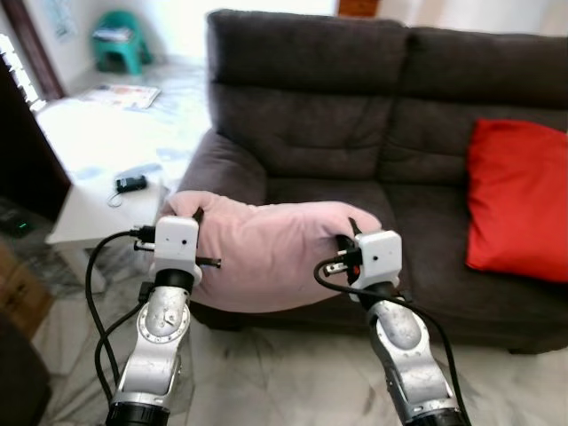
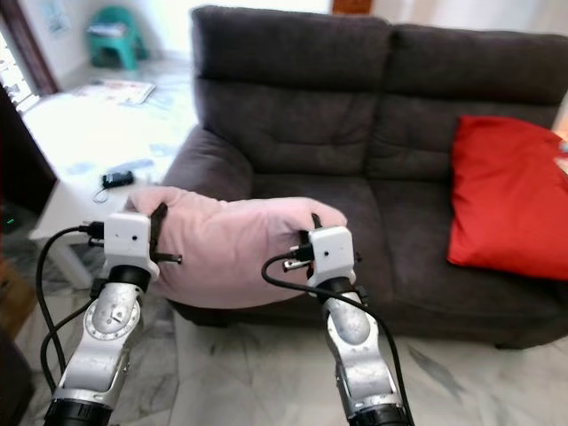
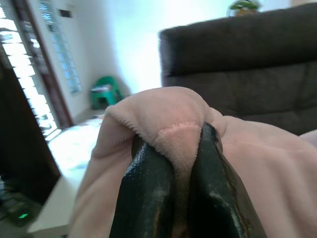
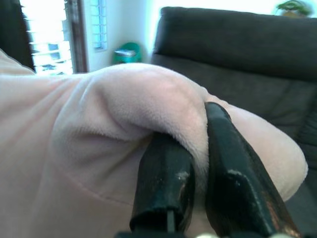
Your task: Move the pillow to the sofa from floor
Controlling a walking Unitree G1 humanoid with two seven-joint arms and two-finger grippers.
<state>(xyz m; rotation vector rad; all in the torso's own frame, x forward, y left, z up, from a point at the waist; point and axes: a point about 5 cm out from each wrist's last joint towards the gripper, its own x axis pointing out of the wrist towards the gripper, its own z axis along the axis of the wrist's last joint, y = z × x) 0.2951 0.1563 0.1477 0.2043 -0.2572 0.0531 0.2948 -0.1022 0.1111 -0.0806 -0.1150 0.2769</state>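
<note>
Your left gripper (image 3: 173, 163) and right gripper (image 4: 198, 148) each pinched the pink pillow (image 1: 266, 248) before the sofa (image 1: 355, 133); no writing was legible.

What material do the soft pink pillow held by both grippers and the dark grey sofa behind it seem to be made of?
The soft pink pillow looks like plush fleece, matte and fuzzy: its nap shows where the left gripper and the right gripper pinch it into soft folds. The dark grey sofa appears to be a woven or suede-like fabric, matte, with a faint mottled texture and stitched seams; which of the two is unclear.

Head eyes face the sofa (image 1: 373, 115); wrist cameras sit close to the pink pillow.
</note>
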